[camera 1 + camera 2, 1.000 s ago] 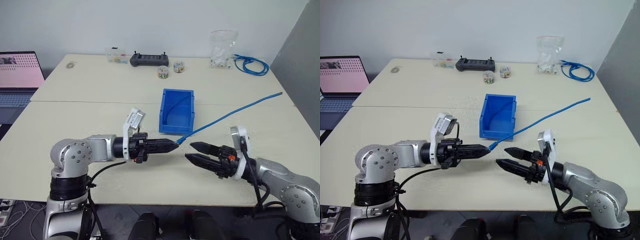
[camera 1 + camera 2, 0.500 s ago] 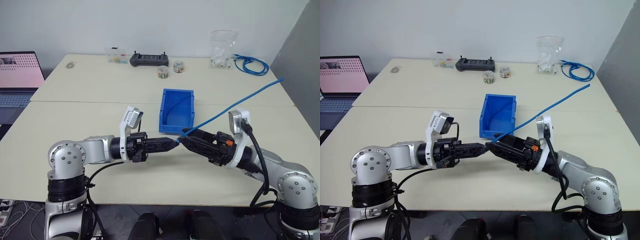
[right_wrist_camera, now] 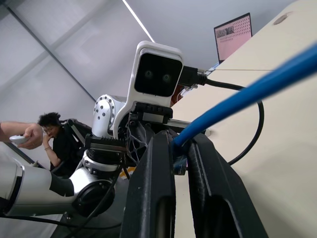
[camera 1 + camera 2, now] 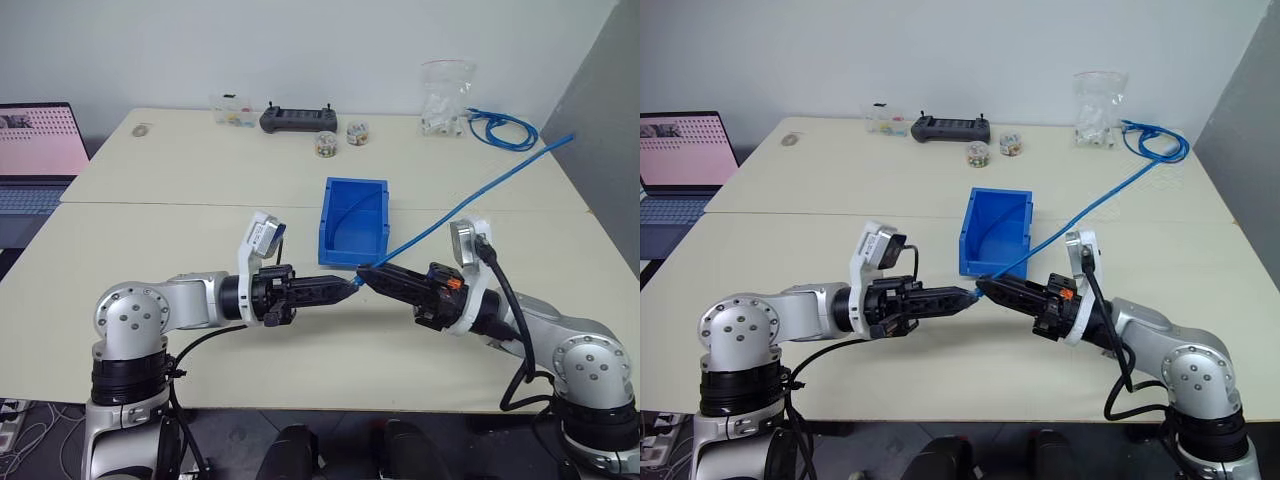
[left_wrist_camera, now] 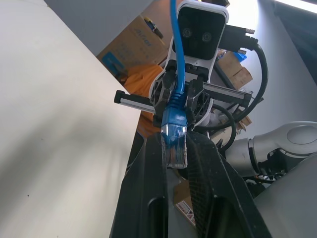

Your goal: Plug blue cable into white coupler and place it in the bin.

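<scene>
Blue cable runs from the far right of the bench down to mid-air in front of the bin, where both grippers meet tip to tip. The right gripper pinches the cable just behind its clear plug; the left gripper has its fingers pressed together around the plug's end. No white coupler can be made out. Judging by this, the step is a handover or regrip; next comes finding the coupler and lining the plug up with its socket.
</scene>
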